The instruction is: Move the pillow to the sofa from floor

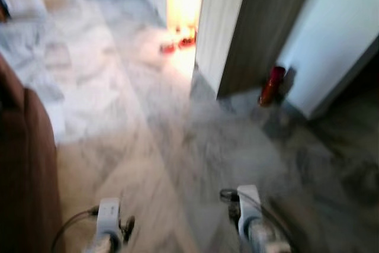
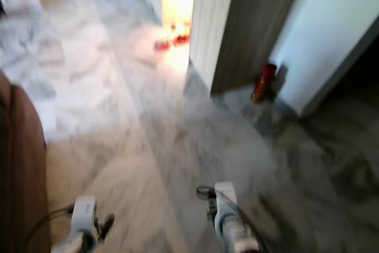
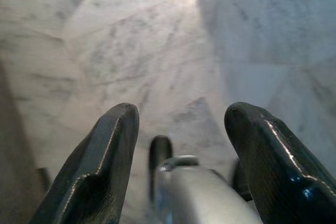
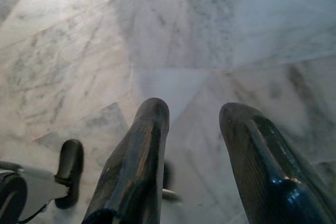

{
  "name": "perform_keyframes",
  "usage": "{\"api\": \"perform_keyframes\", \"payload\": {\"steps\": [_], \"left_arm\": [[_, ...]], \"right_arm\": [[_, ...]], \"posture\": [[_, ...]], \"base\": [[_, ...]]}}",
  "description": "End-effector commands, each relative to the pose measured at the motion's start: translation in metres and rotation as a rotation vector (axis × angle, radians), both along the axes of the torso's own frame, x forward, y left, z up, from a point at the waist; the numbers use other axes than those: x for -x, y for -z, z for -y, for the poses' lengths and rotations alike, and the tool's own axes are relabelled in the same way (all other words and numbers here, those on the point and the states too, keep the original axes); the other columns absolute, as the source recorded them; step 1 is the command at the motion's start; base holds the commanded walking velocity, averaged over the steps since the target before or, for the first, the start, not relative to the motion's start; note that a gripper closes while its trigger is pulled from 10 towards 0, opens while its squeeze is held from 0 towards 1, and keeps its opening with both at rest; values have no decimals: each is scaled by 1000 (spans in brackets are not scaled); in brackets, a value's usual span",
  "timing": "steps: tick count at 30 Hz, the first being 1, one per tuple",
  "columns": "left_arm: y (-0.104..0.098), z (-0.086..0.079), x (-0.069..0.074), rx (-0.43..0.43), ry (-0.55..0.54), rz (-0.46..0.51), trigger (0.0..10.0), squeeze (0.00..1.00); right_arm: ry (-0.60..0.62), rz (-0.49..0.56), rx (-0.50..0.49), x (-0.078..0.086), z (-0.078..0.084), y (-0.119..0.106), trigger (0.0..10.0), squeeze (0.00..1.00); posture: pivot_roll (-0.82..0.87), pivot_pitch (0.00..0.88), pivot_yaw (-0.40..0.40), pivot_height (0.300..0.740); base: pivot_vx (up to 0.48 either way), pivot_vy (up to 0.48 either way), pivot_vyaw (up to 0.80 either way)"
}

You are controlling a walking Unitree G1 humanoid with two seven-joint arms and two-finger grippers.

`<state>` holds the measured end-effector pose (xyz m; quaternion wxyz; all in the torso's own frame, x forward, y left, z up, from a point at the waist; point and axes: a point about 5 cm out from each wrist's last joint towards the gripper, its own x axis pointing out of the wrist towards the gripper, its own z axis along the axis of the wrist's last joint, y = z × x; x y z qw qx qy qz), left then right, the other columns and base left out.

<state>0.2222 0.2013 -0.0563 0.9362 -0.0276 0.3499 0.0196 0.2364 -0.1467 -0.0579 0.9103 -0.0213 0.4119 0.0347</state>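
Observation:
A brown sofa fills the left edge of the blurred head views, and its side faces the marble floor. Both silver arms hang low at the bottom of the picture, the left arm near the sofa and the right arm further right. In the left wrist view my left gripper is open over bare marble, its two black fingers wide apart. My right gripper is open too, with nothing between its fingers.
A pale wood-grain cabinet with a dark side panel stands ahead, with a brightly lit opening to its left. A red bottle-like object stands at the panel's foot. Small red things lie in the light.

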Motion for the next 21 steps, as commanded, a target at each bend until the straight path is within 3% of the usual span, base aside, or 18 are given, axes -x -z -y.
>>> {"api": "perform_keyframes", "payload": {"steps": [1,21], "left_arm": [[6,3,8,12,11,-38,10000,0],[11,1,15,26,14,-77,10000,0]], "right_arm": [[13,-27,16,8,8,5,10000,0],[10,-31,17,8,9,5,10000,0]], "posture": [[122,95,-54,718],[124,102,-57,718]], "base": [[0,0,0],[0,0,0]]}}
